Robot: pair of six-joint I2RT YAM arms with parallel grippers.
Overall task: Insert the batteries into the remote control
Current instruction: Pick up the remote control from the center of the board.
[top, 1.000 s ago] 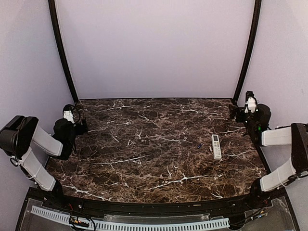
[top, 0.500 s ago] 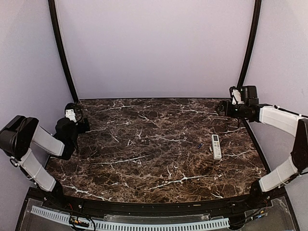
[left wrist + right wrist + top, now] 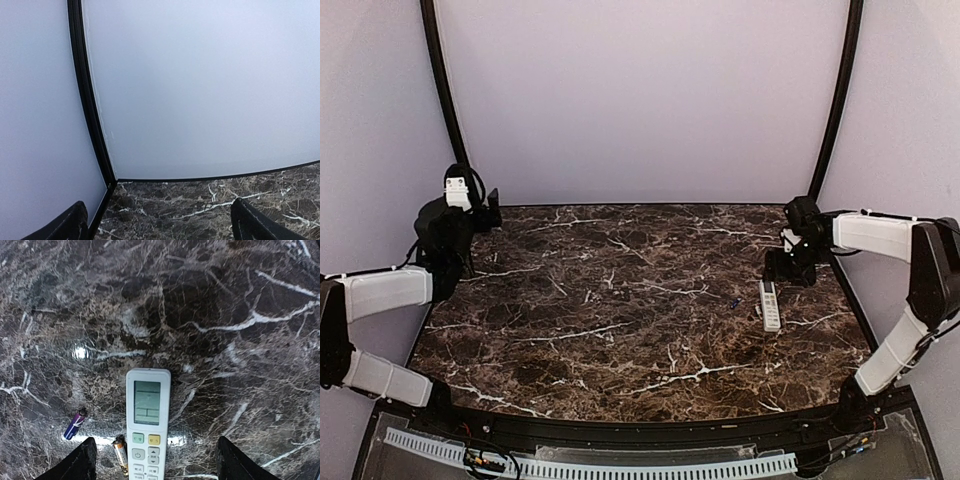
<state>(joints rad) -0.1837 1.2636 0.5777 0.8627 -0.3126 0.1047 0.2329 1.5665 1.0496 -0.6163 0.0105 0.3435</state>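
Right tool (image 3: 787,268), jaws spread, hovers nearest the remote control (image 3: 770,305), at its 12 o'clock, long axis 12-to-6.

The remote control (image 3: 770,305) lies near the right edge of the tabletop (image 3: 600,320), a gold-and-black battery (image 3: 120,456) just beside it and a purple battery (image 3: 75,423) near, both on its leftward side. From there bare marble spreads to the left edge.

The remote control (image 3: 147,425) runs off the right wrist view's bottom edge, its lowest buttons cut away. From above, the purple battery (image 3: 733,302) left of it is a speck; the gold battery (image 3: 120,456) beside the remote cannot be made out there.
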